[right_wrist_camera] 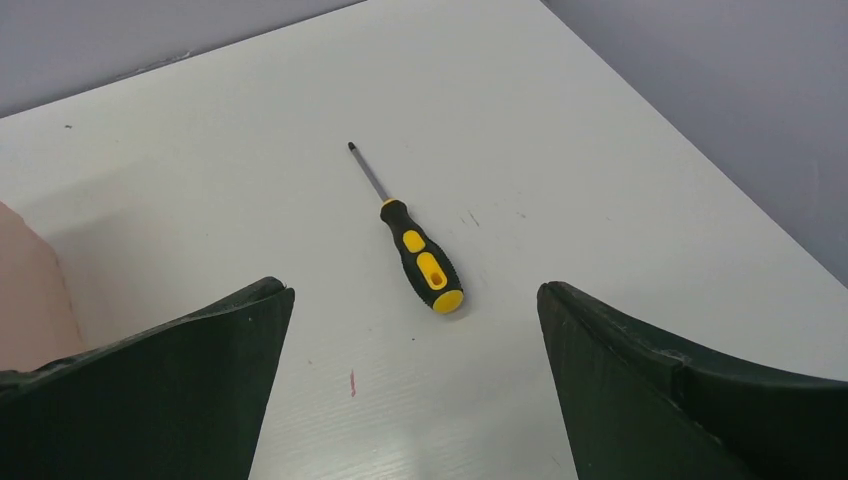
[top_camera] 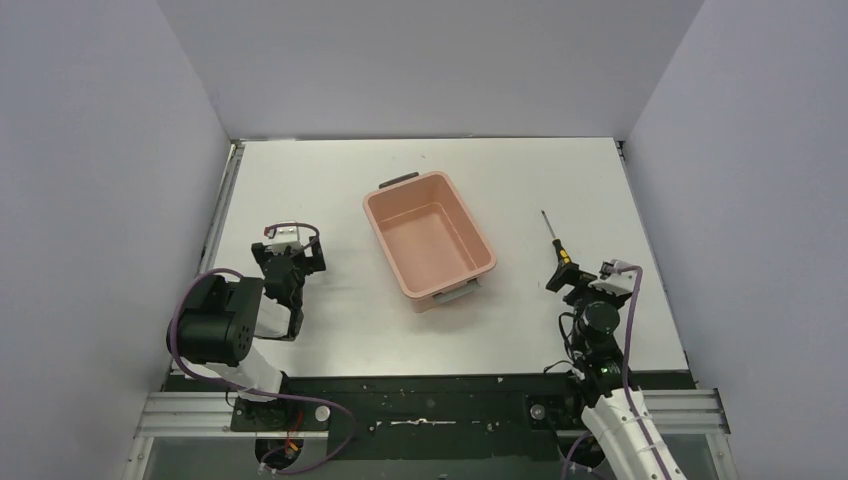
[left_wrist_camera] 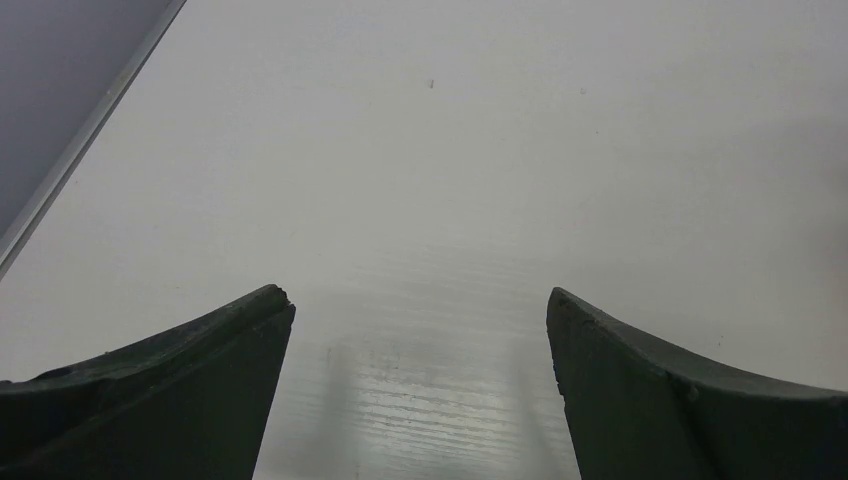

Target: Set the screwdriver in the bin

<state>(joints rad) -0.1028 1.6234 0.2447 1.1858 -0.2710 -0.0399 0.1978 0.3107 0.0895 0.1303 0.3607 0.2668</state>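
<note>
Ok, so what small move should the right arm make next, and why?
Probably ease the right arm forward and down until its open jaws straddle the screwdriver handle. The screwdriver lies flat on the table, untouched, just ahead of those jaws, and the bin sits empty to its left.

Black with yellow patches and a grey shaft is what's seen on the screwdriver [right_wrist_camera: 418, 260], just ahead of the right gripper [right_wrist_camera: 412, 290]. Its fingers [right_wrist_camera: 160, 390] are coloured near-black. Off to its left, the bin [top_camera: 432, 240] is done in salmon pink with grey handles. The table [right_wrist_camera: 600, 200] is kept plain white.
</note>
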